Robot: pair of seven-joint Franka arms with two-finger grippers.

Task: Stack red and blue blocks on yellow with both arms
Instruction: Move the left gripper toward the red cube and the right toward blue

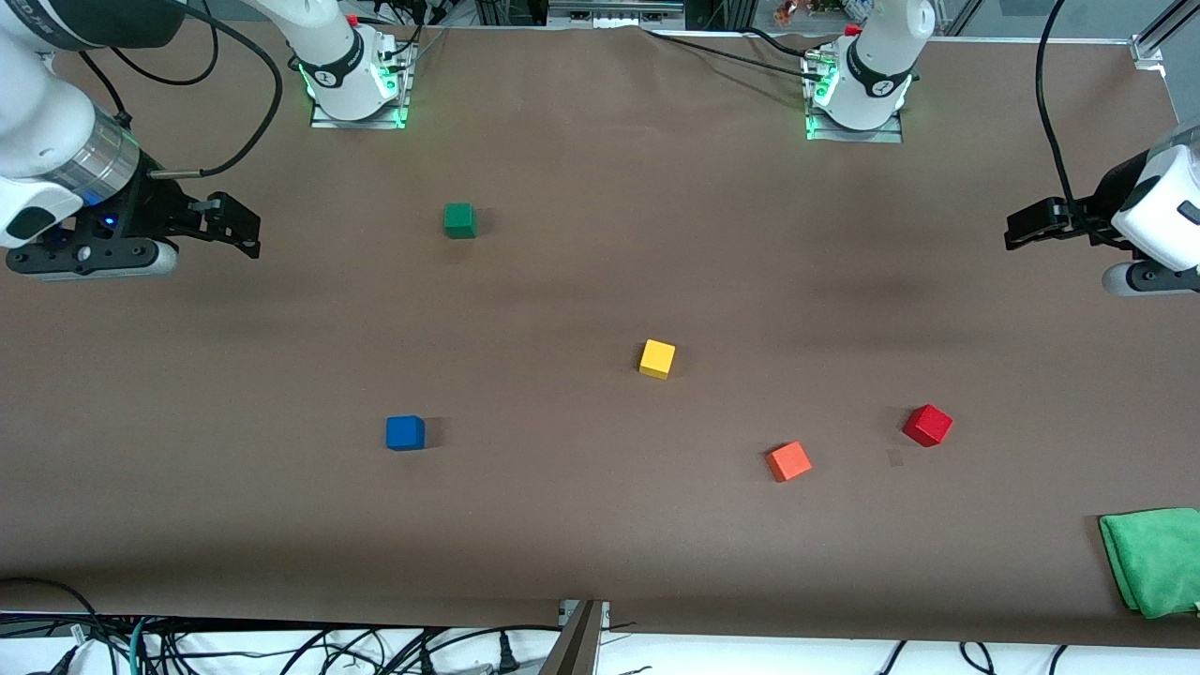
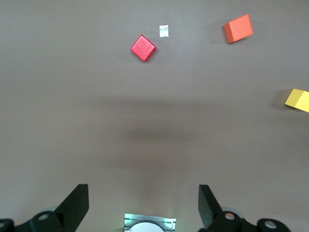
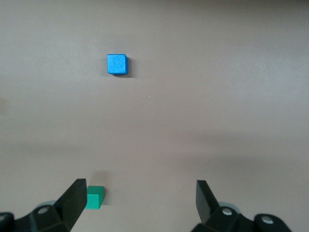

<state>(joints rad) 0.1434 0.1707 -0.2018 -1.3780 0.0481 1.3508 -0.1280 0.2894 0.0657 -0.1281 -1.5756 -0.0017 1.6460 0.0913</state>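
The yellow cube [image 1: 657, 358] sits alone near the table's middle. The blue cube [image 1: 405, 432] lies nearer the front camera, toward the right arm's end. The red cube [image 1: 927, 425] lies toward the left arm's end. My right gripper [image 1: 246, 230] is open and empty, up in the air at its end of the table. In its wrist view [image 3: 140, 203] the blue cube [image 3: 117, 64] shows. My left gripper [image 1: 1017, 230] is open and empty, raised at its end. Its wrist view [image 2: 143, 205] shows the red cube [image 2: 143, 48] and the yellow cube [image 2: 297, 100].
An orange cube [image 1: 788, 461] lies between the yellow and red cubes, nearest the front camera. A dark green cube [image 1: 459, 220] sits nearer the bases. A green cloth [image 1: 1155, 560] lies at the table's corner by the left arm's end. A small pale tag [image 2: 164, 31] lies beside the red cube.
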